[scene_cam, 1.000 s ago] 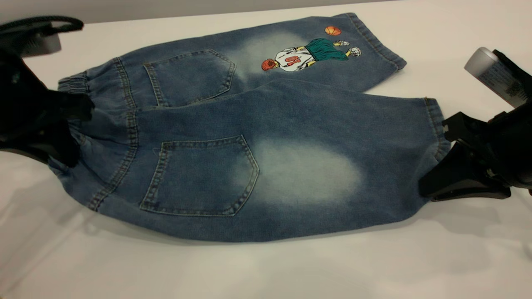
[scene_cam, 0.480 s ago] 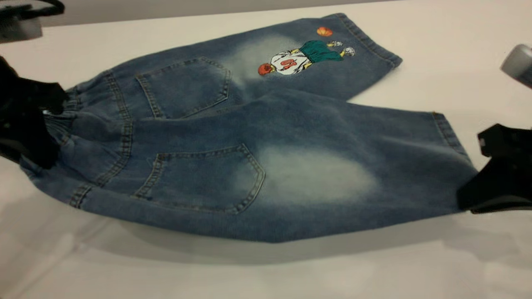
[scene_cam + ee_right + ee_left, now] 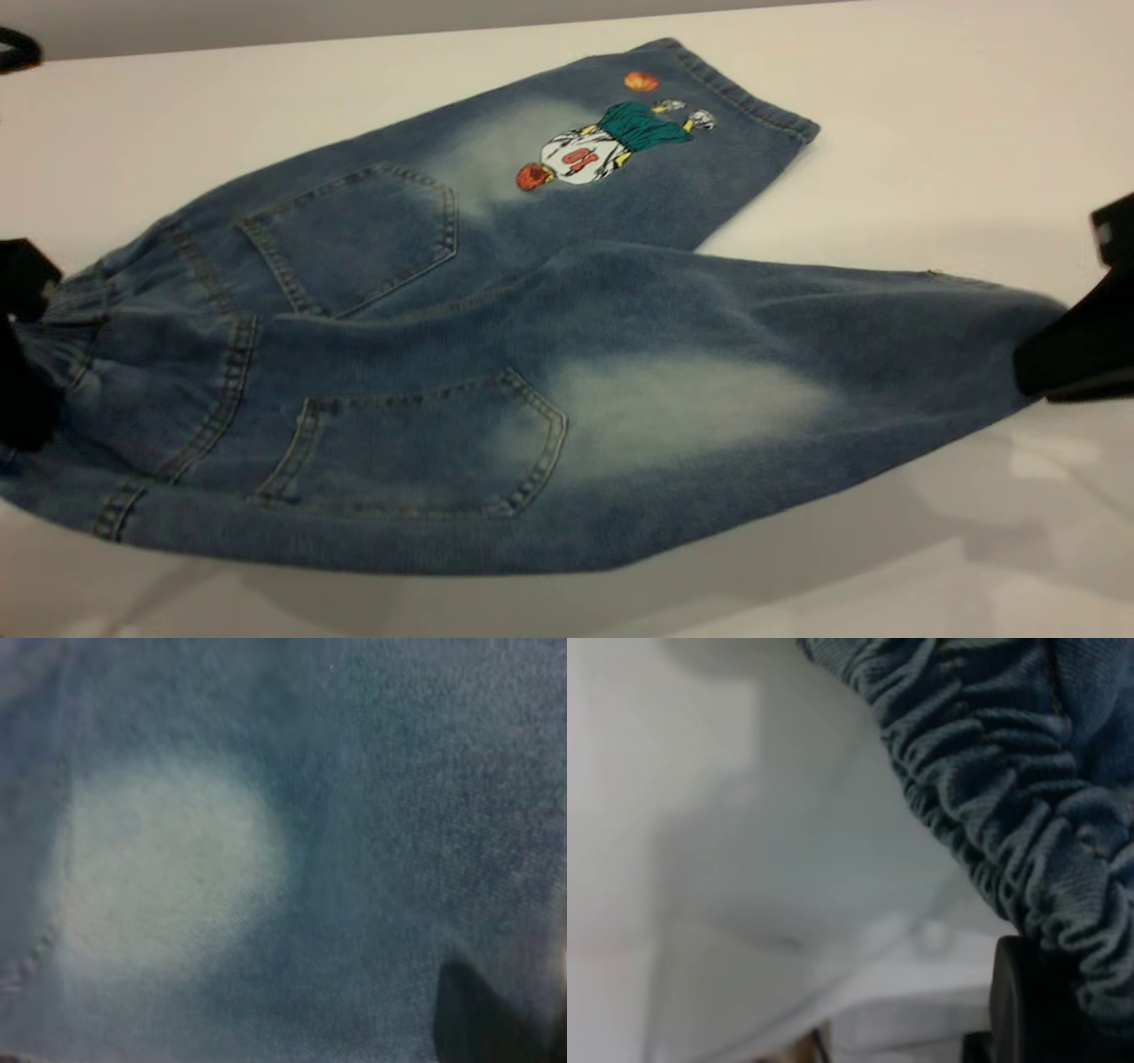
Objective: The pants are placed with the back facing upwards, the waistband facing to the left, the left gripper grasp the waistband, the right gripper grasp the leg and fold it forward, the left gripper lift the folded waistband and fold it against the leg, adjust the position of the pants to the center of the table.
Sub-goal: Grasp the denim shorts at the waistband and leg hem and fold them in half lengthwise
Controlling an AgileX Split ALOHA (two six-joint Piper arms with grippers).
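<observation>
On my far left the left tool (image 3: 22, 354) is clamped on the waistband (image 3: 66, 332), gathered denim bunched against its black finger (image 3: 1019, 1001). The pants (image 3: 461, 354) lie back-up across the white table (image 3: 930, 133), near side raised with a shadow beneath it; the printed leg (image 3: 620, 151) lies flat on the far side. The plain leg (image 3: 709, 408) with its pale patch runs right to the right tool (image 3: 1076, 354), clenched on its end.
</observation>
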